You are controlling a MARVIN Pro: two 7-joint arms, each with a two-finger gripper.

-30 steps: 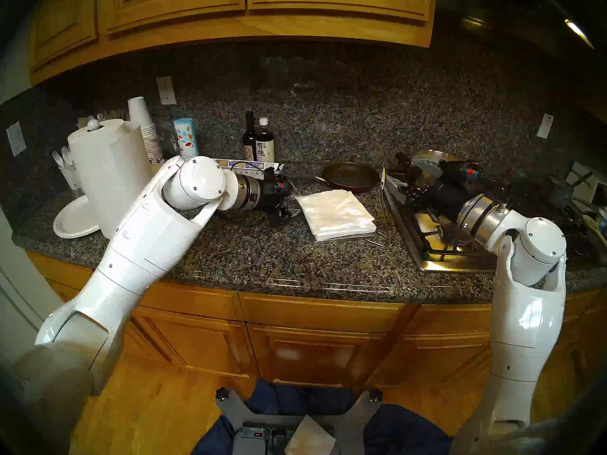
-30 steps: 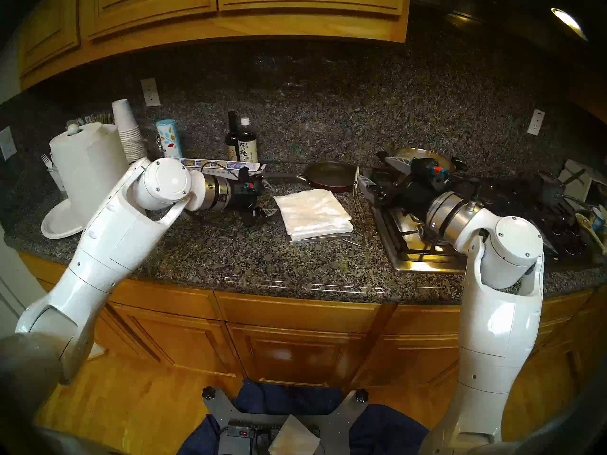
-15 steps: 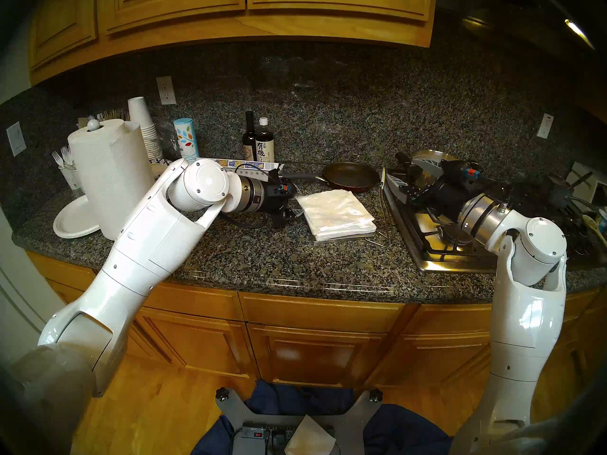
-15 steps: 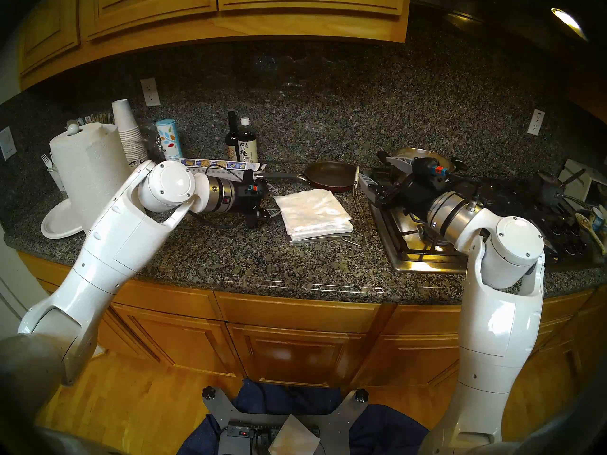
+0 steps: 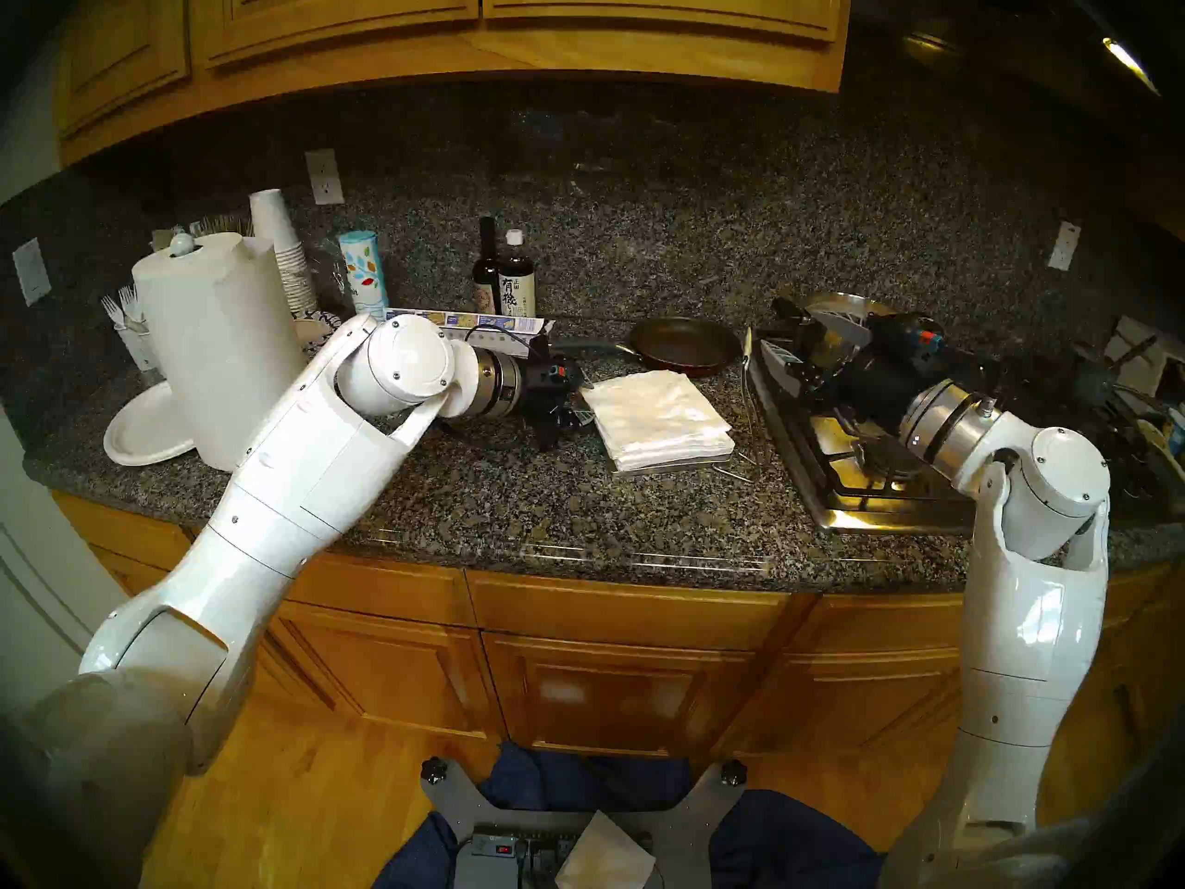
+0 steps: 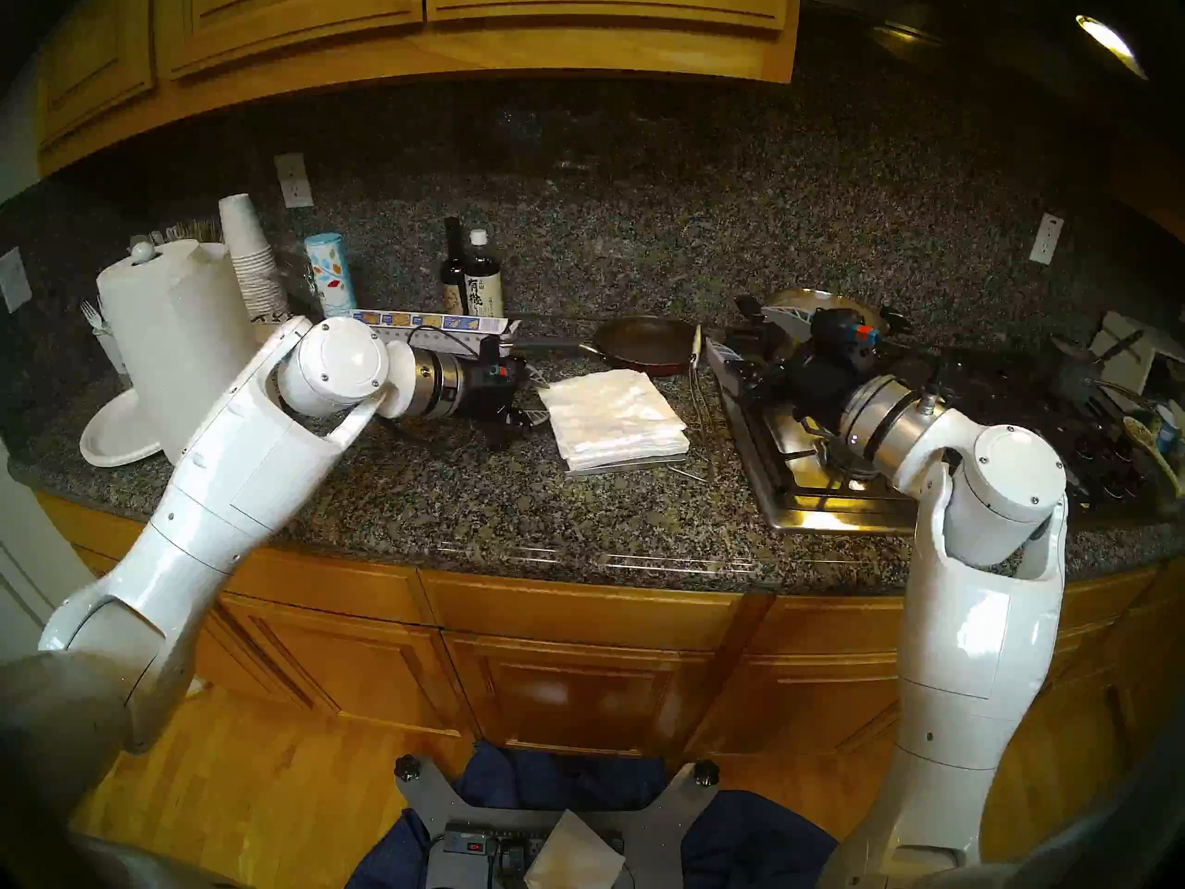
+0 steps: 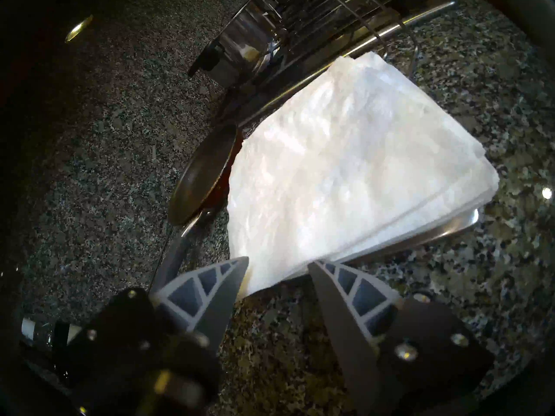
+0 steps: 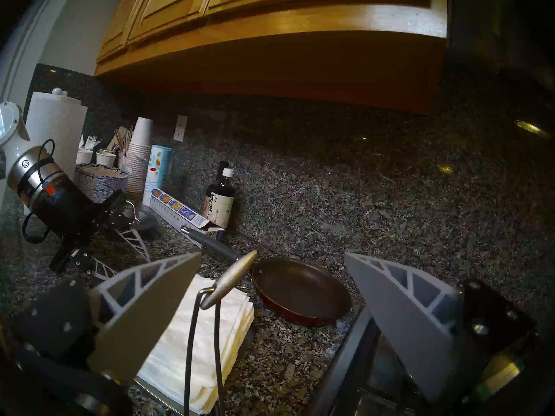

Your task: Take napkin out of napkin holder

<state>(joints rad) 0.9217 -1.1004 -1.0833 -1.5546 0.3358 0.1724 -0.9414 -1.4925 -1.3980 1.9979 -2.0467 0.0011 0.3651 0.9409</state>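
Left claw (image 7: 277, 263) agape, empty, beside napkin (image 7: 345, 178); right claw (image 8: 271, 257) wide.

Bare tabletop (image 5: 513, 503) lies free in front of the napkin stack (image 5: 657, 413). Behind the stack the frying pan (image 5: 683, 345) sits close; to its right the raised wire arm (image 8: 204, 331) and the stovetop (image 5: 853, 477) hem it in. The left gripper (image 7: 277, 263), fingers spread, stands at the stack's left corner.
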